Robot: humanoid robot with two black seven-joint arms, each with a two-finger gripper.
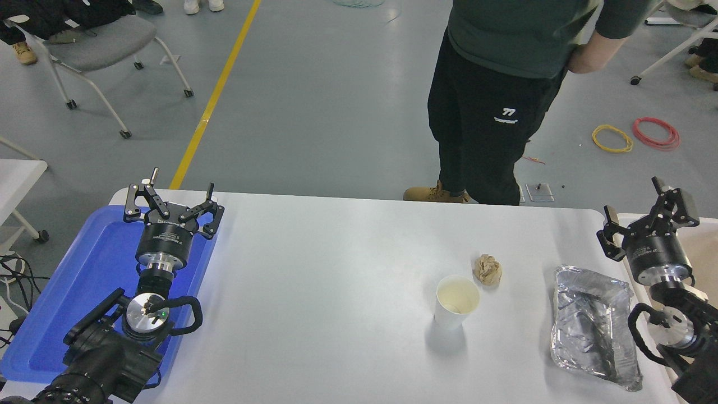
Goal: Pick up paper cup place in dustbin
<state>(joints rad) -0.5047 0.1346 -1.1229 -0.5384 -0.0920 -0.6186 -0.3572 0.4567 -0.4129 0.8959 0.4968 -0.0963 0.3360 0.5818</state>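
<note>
One small white tapered paper cup [457,302] with a cream inside is seen upright on the white surface [336,269], right of centre in the frame, empty as far as can be told. It is judged light, thin-walled and easily crushed or tipped; a gentle hold across the side wall below the rolled rim is judged best. One crumpled brown paper ball [487,269] lies just beside it, toward the upper right, apart from it. One crumpled silver foil tray [594,325] lies further right. One large beige-walled dustbin [701,247] is partly seen at the right edge. The right claw [645,216] is held released, empty, over the dustbin's rim. The left claw [174,205] is parked released over one flat blue tray [95,264] at lower left. One person [505,84] stands at the top.
</note>
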